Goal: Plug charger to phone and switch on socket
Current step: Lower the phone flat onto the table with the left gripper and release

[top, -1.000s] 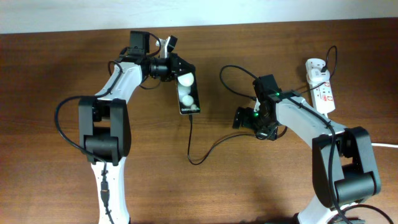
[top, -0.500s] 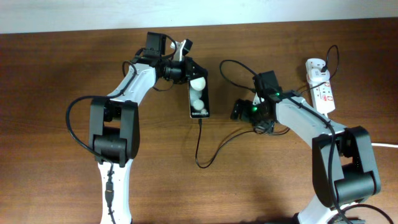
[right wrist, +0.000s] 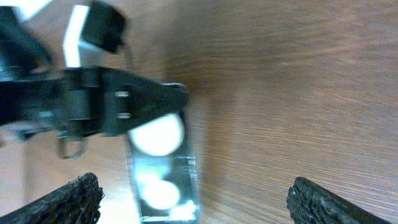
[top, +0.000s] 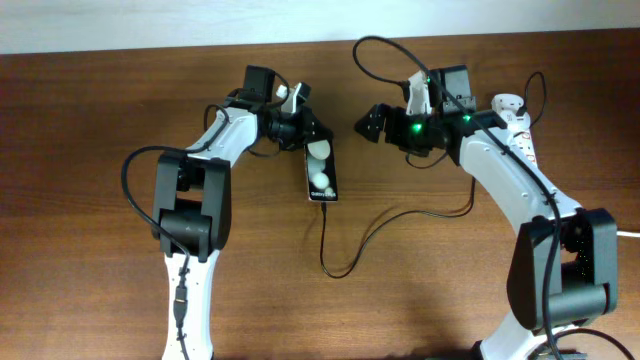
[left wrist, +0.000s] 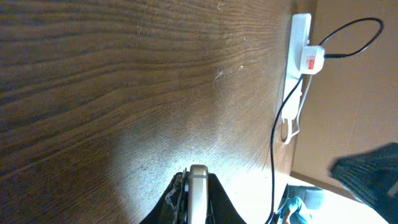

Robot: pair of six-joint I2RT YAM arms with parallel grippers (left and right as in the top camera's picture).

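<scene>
The black phone (top: 320, 172) lies on the wooden table with two white spots on its face. My left gripper (top: 304, 134) is shut on its far end; in the left wrist view the phone's edge (left wrist: 198, 186) stands between the fingers. The thin black charger cable (top: 326, 245) meets the phone's near end, then loops right under my right arm. My right gripper (top: 372, 124) is open and empty, right of the phone; its view shows the phone (right wrist: 163, 186) between wide-spread fingers. The white socket (top: 522, 140) lies at the far right, partly behind my right arm, and shows in the left wrist view (left wrist: 300, 37).
A white adapter with a red mark (left wrist: 313, 59) sits on the socket, with the thin cable leaving it. A thick white cord (left wrist: 292, 118) runs from the socket. A loop of black cable (top: 385, 48) arches near the table's far edge. The wall runs close behind.
My left gripper has carried the phone down and to the right, dragging the cable. My right arm has swung away from me toward the far edge, its gripper now beside the phone's far end.
</scene>
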